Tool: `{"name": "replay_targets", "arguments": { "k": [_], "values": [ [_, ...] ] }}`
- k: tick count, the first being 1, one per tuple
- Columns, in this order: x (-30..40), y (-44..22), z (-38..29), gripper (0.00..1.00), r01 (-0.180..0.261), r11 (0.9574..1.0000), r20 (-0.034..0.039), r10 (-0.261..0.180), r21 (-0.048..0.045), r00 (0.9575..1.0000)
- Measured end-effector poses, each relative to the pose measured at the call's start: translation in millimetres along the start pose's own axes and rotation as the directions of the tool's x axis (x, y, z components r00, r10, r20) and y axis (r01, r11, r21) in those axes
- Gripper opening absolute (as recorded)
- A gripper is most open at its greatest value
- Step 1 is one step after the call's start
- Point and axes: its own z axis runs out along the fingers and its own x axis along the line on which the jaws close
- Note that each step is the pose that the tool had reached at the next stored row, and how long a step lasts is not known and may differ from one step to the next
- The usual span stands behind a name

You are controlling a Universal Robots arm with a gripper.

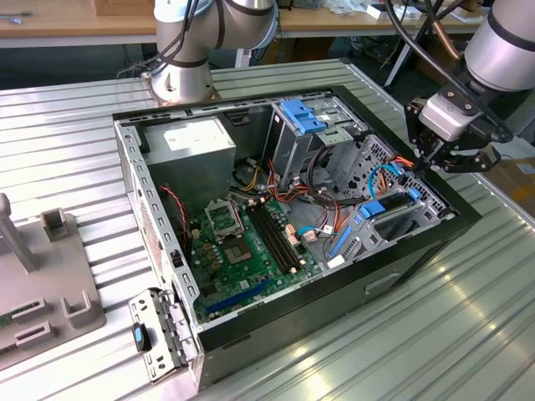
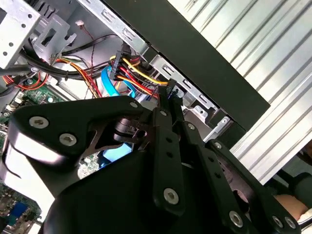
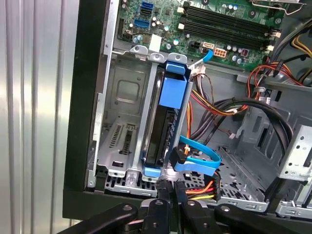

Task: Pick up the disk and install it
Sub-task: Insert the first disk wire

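Note:
The disk [image 3: 163, 134], a dark slab in a bright blue carrier frame, stands on edge inside a bay of the metal drive cage [image 3: 119, 122] at the corner of the open computer case. In the exterior view the disk [image 1: 391, 207] sits in that cage on the exterior view's right. My gripper [image 1: 415, 167] hangs just above the case wall beside it. In both wrist views its black fingers [image 3: 163, 195] are drawn together, with the gripper [image 2: 168, 100] over the end of the disk and next to a connector with yellow, red and black wires [image 2: 139, 73]. I see nothing held between the fingers.
A blue flat cable [image 3: 197, 161] loops beside the disk. The case holds a green motherboard [image 1: 242, 251], a power supply [image 1: 192, 146] and a ribbed blue latch [image 1: 303, 115] on the upper cage. A grey fixture [image 1: 50, 284] lies on the exterior view's left.

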Motion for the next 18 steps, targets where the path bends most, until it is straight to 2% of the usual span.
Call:
{"name": "replay_targets", "arguments": {
  "k": [4,9,11,14,16,17,18],
  "values": [
    [2.2,2.7,0.8,0.16,-0.006,1.0,-0.0015,0.006,0.0003,1.0],
    [2.2,11.2,0.4,0.16,-0.009,1.0,-0.0012,0.009,0.0005,1.0],
    [1.8,18.2,0.6,0.16,-0.013,0.9999,-0.0027,0.013,0.0005,0.9999],
    [0.4,25.3,-0.7,0.16,-0.016,0.9999,-0.0024,0.016,0.0008,0.9999],
    [0.0,27.4,-1.1,0.16,-0.017,0.9999,-0.0026,0.017,0.0009,0.9999],
    [0.0,27.4,-1.2,0.16,-0.019,0.9998,0.0051,0.019,0.0022,0.9998],
    [0.1,27.6,-1.2,0.16,-0.024,0.9997,0.0224,0.024,0.0053,0.9995]
  ]
}}
